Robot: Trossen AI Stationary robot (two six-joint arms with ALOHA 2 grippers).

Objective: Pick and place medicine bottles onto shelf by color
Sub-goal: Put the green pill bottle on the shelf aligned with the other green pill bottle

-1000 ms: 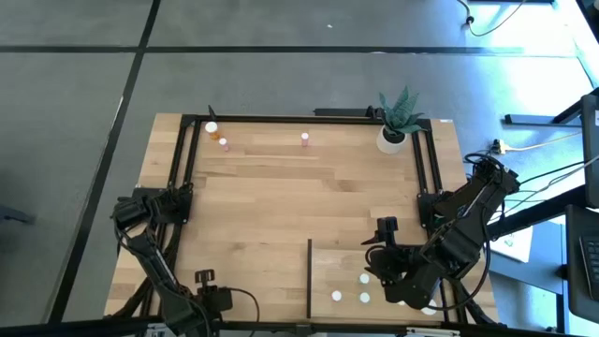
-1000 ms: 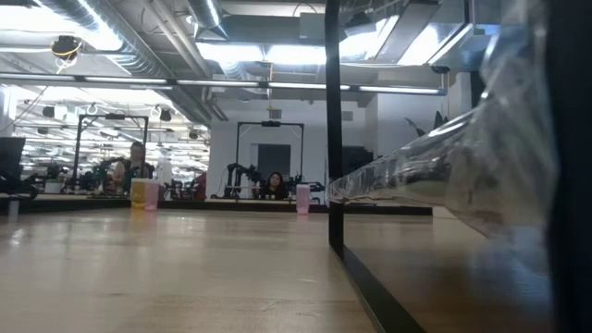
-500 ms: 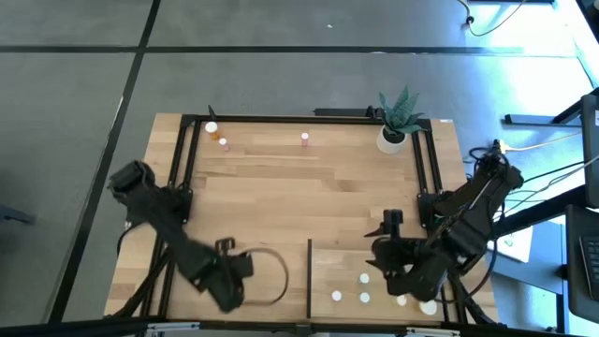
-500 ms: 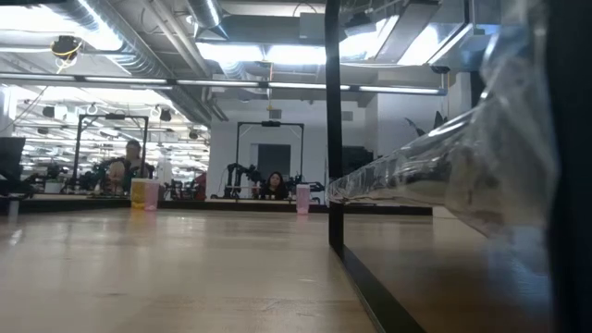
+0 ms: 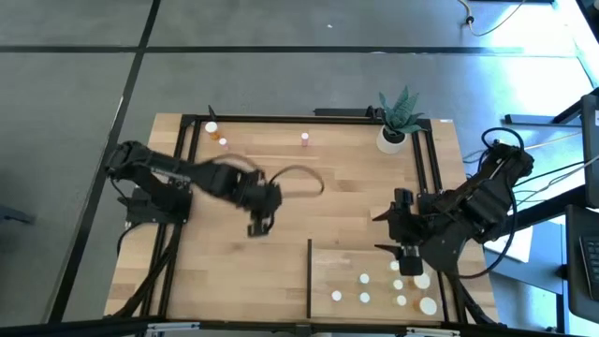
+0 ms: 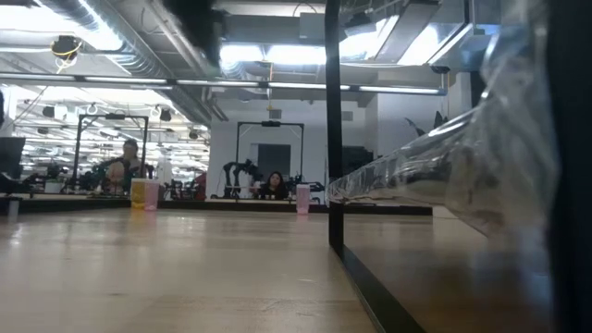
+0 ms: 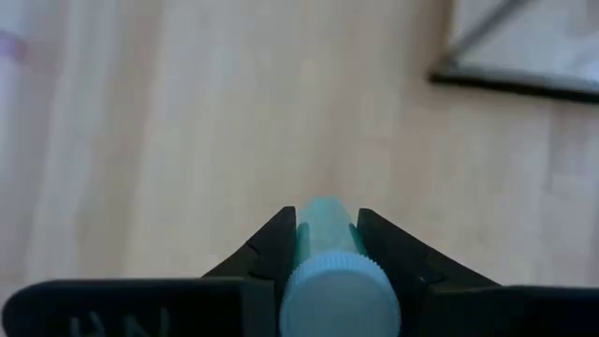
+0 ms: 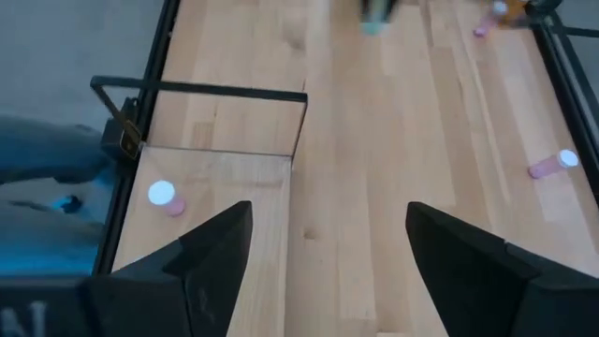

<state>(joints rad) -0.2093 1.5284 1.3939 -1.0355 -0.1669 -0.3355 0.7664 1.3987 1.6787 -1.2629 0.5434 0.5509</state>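
Left pincer carrying a capped bottle over mid-counter; right pincer waits wide open above the shelf.

Left pincer [image 5: 259, 225] is clamped on a pale white-capped bottle [image 7: 328, 267], hanging over the bare counter [image 5: 309, 187]. Three bottles still stand along the counter's far edge: one orange [image 5: 223, 143], two pink [image 5: 304, 139]. Best play, I'd say: carry it level across to the shelf [image 5: 328, 262], clear the dark upright edge [image 5: 310, 278], and set it among matching caps. Right pincer [image 5: 404, 253] holds nothing.
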